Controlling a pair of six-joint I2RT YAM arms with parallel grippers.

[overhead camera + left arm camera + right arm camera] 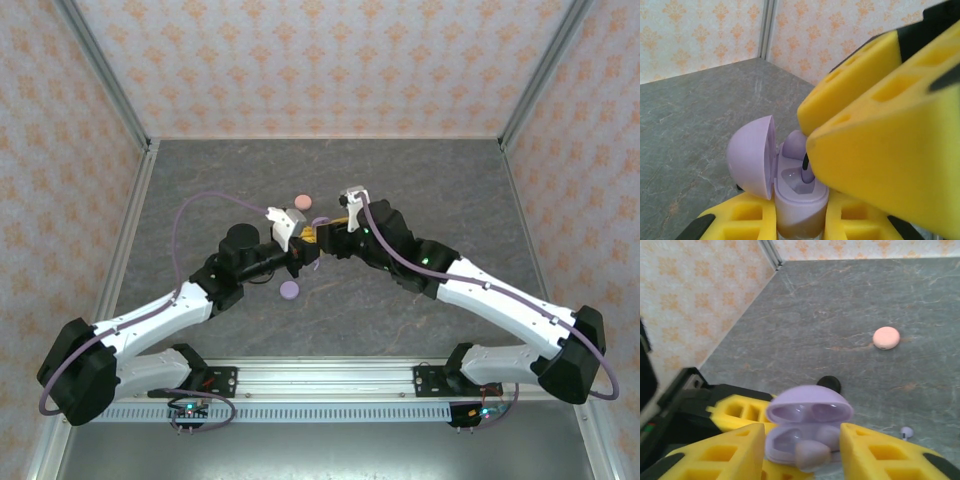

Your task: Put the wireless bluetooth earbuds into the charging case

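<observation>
My left gripper (pixel 800 220) is shut on the base of an open lilac charging case (pixel 799 202), held upright with its lid (pixel 751 156) swung to the left. One lilac earbud (pixel 794 144) sits in the far slot. A second lilac earbud (pixel 812 455) rests tilted at the case's rim, between the spread yellow fingers (pixel 730 455) of my right gripper (pixel 802 462), which is open and touches neither side of it. In the top view both grippers (pixel 300 252) (pixel 322 238) meet at the table's middle.
A closed pink round case (pixel 886 337) lies farther back on the grey table (pixel 420 180), and a closed lilac round case (pixel 290 290) lies near the left arm. A black disc (pixel 829 384) sits behind the held case. A small pale earbud (pixel 906 432) lies to the right.
</observation>
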